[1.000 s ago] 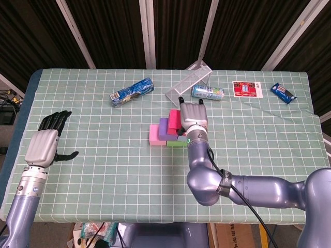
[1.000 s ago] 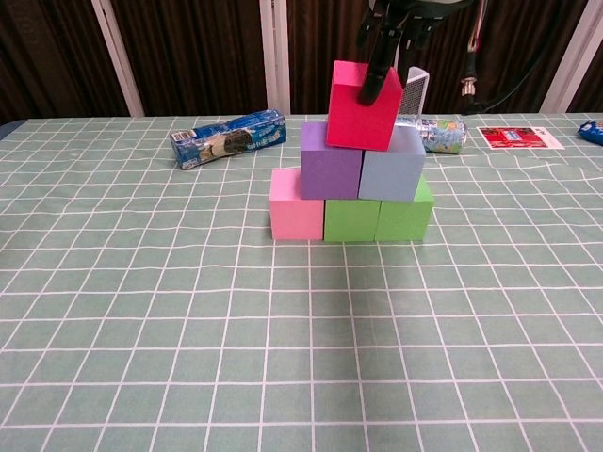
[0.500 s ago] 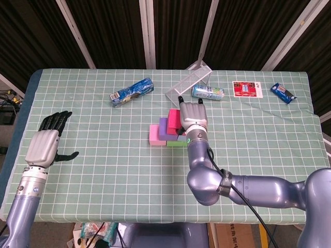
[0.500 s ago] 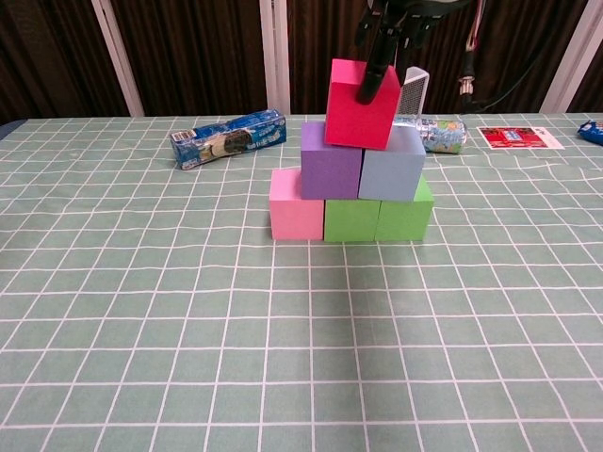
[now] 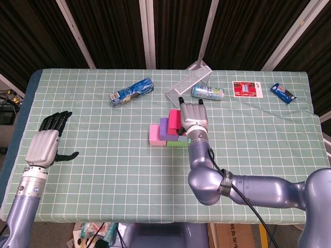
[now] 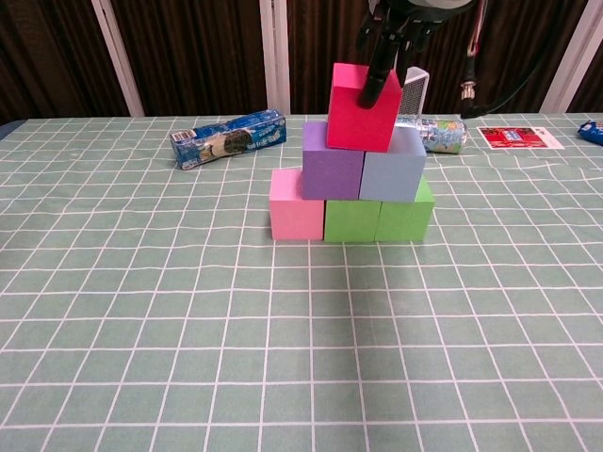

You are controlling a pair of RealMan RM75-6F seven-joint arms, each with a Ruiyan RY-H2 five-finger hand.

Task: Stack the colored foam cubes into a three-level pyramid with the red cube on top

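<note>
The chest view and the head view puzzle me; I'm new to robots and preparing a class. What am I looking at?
These are two cameras on one two-armed robot: one looks down from its head, one looks forward from its chest. On the green checked table stands a pyramid of foam cubes: a pink cube and two green ones below, a purple cube and a pale blue cube above. The right robot hand holds the red cube on top, slightly tilted. The left robot hand hangs open, empty. Behind lie snack packets and a clear stand.
</note>
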